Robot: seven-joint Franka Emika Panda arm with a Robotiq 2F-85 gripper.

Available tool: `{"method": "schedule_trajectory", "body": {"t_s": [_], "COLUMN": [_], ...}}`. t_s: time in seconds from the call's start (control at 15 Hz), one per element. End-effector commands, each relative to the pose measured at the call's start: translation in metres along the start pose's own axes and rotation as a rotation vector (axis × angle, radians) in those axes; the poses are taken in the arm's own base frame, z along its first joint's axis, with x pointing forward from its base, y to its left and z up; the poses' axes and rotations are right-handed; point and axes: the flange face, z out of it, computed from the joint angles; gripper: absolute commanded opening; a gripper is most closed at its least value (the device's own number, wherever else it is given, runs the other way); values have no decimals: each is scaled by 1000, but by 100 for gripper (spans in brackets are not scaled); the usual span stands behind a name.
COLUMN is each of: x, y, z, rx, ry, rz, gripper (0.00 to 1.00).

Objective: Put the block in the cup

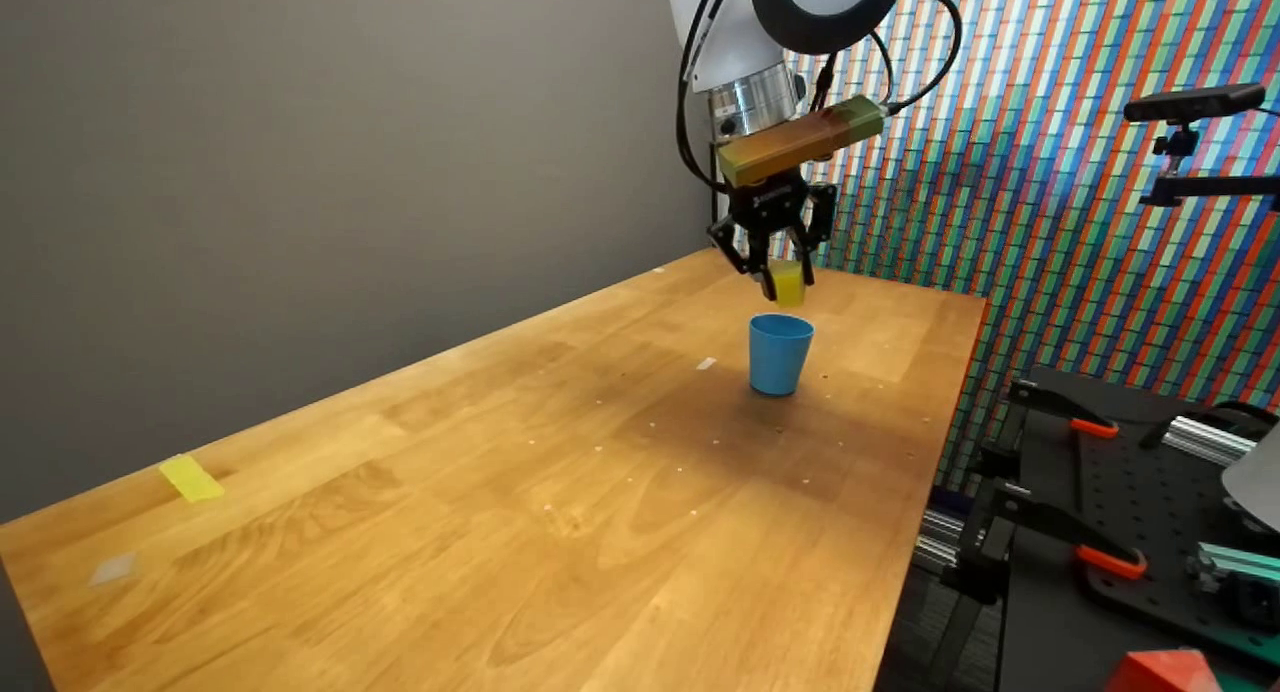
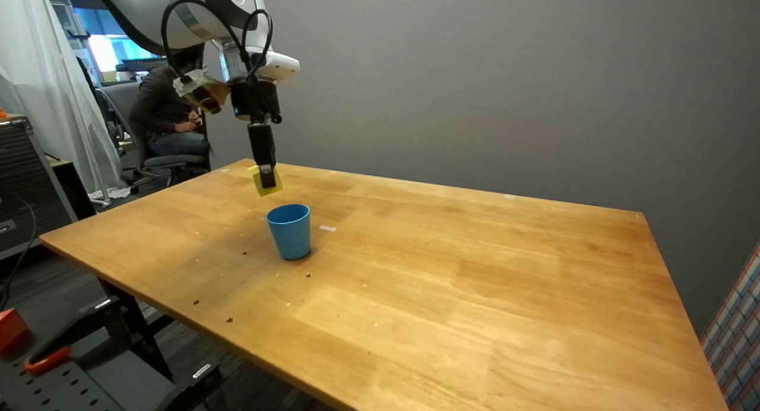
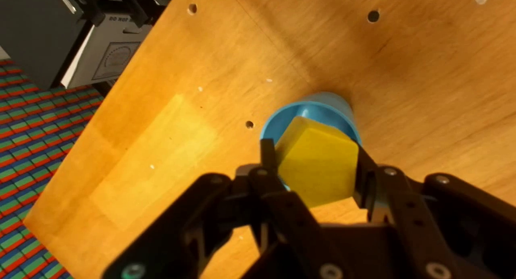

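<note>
The block (image 1: 790, 286) is a bright yellow cube held in the air between my gripper's fingers (image 1: 788, 278). In an exterior view it shows on both sides of the dark finger (image 2: 259, 185). In the wrist view the block (image 3: 320, 166) sits tilted between the fingertips, which are shut on it. The blue cup (image 1: 778, 357) stands upright on the table in both exterior views (image 2: 291, 236). The block is just above the cup's rim, a little up and left of its opening in an exterior view. In the wrist view it covers part of the cup's opening (image 3: 328, 99).
The wooden table (image 1: 450, 532) has a grey wall behind it. A flat yellow tape patch (image 1: 191, 478) lies at its far edge. A black side table with clamps (image 1: 1070, 542) stands beside it. A camera on a stand (image 1: 1195, 102) and a seated person (image 2: 169, 114) are beyond the table.
</note>
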Motion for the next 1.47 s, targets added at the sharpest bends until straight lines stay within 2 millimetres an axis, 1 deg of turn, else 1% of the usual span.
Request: {"method": "schedule_trajectory", "body": {"t_s": [0.0, 0.2, 0.67, 0.73, 0.8, 0.93, 1.0, 1.07, 1.13, 1.2, 1.4], "x": [-6, -6, 2, 3, 4, 4, 2, 0, -1, -3, -13], "y": [10, 7, -6, -7, -7, -7, -8, -10, -12, -15, -22], "z": [9, 18, 25, 27, 28, 30, 27, 19, 11, -2, -46], "rx": [-6, -19, -18, -19, -18, -15, -2, 23, 58, 112, 235], "ry": [16, 39, 121, 123, 128, 130, 130, 127, 128, 136, 150], "rz": [36, 38, 30, 33, 37, 30, 20, -2, -24, -52, -158], "gripper": [19, 19, 19, 69, 69, 83, 90, 98, 100, 100, 100]}}
